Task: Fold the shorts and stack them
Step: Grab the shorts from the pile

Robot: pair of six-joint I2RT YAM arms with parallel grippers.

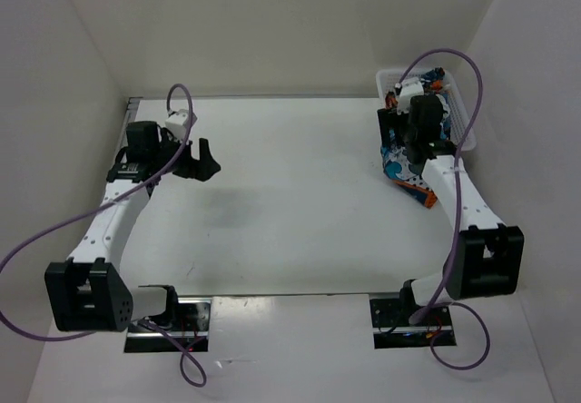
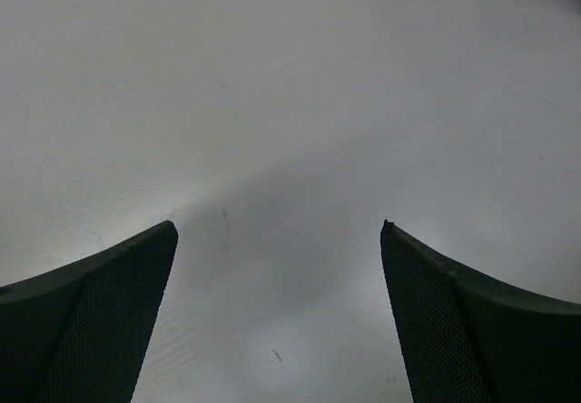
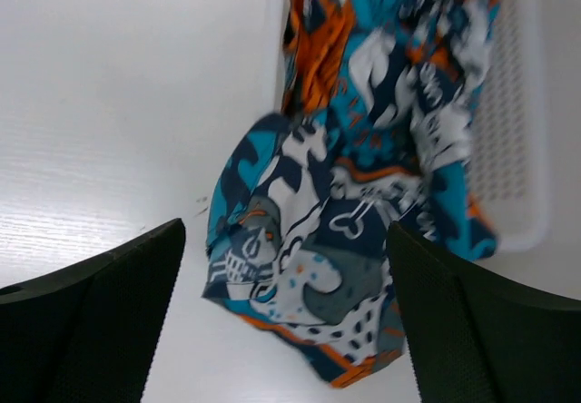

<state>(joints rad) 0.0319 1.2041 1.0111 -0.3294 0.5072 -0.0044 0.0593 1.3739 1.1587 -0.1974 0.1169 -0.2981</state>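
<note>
Some crumpled, busy-print shorts (image 3: 345,221) spill from the basket (image 3: 519,103).

A white plastic mesh basket (image 1: 386,81) sits at the upper right of the overhead frame, on the white table (image 1: 300,194) by the back wall (image 1: 272,31).

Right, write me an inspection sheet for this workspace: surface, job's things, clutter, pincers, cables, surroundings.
Surface: white table, bare at centre.
Job's things: shorts, crumpled and unfolded, spilling from the white mesh basket onto the table at far right.
Clutter: nothing seen.
Pincers: left pincer open over bare table; right pincer open above the shorts, holding nothing.
Cables: purple cables hang in loose loops.
Surroundings: plain white walls on three sides.
</note>
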